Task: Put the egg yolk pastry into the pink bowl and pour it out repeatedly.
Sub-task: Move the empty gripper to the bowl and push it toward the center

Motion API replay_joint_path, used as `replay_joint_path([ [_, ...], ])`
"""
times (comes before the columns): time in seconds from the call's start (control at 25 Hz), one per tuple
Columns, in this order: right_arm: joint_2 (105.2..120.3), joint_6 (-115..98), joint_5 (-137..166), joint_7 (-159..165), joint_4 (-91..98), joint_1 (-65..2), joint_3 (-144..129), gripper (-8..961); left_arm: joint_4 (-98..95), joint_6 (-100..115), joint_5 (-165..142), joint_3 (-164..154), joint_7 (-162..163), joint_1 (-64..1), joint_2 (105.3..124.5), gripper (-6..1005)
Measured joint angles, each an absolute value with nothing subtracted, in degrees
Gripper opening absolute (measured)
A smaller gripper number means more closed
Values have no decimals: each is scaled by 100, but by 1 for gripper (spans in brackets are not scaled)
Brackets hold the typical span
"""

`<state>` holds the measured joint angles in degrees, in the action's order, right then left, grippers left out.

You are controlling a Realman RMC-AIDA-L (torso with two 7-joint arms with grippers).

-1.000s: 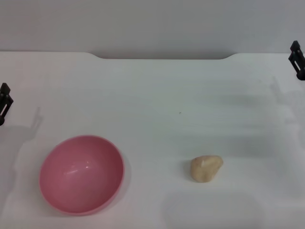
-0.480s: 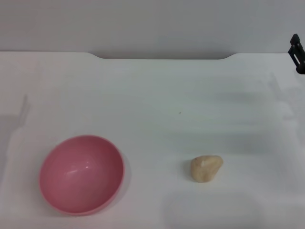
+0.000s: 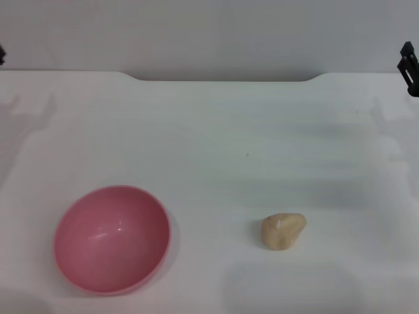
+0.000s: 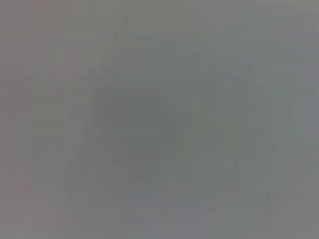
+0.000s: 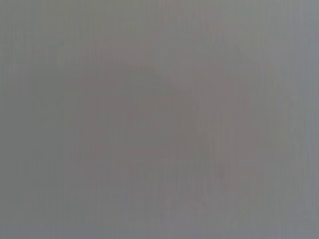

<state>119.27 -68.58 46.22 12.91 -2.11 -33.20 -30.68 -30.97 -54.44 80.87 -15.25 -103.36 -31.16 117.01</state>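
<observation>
Pink, glossy, round and deep: the pink plastic bowl [image 3: 112, 238] sits upright on the white table [image 3: 249, 131], near front, toward robot's left, in the head view. Well apart, to the right: the small lumpy pale beige egg yolk pastry [image 3: 283, 230], resting on bare tabletop, touched by nothing. Far right edge, near the table's back: a black sliver of the right gripper [image 3: 409, 69], high above the surface, holding nothing visible; opening cannot be told. Far left edge, top: a tiny dark scrap of the left gripper [image 3: 2, 55], likewise clear of everything, opening impossible to judge.

Left wrist view: only a flat, featureless grey field; no bowl, no pastry, no fingers.

Right wrist view: same plain grey, nothing to make out. Bowl and pastry seen from the head camera alone.
</observation>
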Motion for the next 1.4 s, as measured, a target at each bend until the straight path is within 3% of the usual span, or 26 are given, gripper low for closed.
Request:
replay_joint_path([
  [0.12,11927,-6856,4625,1292,-211,-3321,-3067,663,-3833,-5120,7783,-3089,-8530,-3022,11545,785],
  [0.32,11927,-6844,4643,1292,-230,-3308,-3083,663,-5012,-6026,6330,-4683,-5413,-2961,11101,785],
  [0.4,11927,-6842,4646,1292,-231,-3302,-3085,663,-5457,-6547,5655,-4876,-4566,-3011,11038,785],
  [0.48,11927,-6827,4648,1292,-231,-3297,-3078,663,-6199,-7202,4747,-4948,-3749,-3037,11103,785],
  [0.68,11926,-6721,4648,1292,-224,-3302,-3076,663,-7887,-8387,3171,-4943,-3211,-2972,11561,785],
  [0.8,11926,-6673,4648,1292,-222,-3310,-3076,663,-8589,-9141,2700,-4941,-3183,-3003,11740,785],
  [1.4,11918,-6626,4640,1292,-228,-3319,-3076,664,-8369,-9932,2613,-5063,-3036,-2843,11771,786],
])
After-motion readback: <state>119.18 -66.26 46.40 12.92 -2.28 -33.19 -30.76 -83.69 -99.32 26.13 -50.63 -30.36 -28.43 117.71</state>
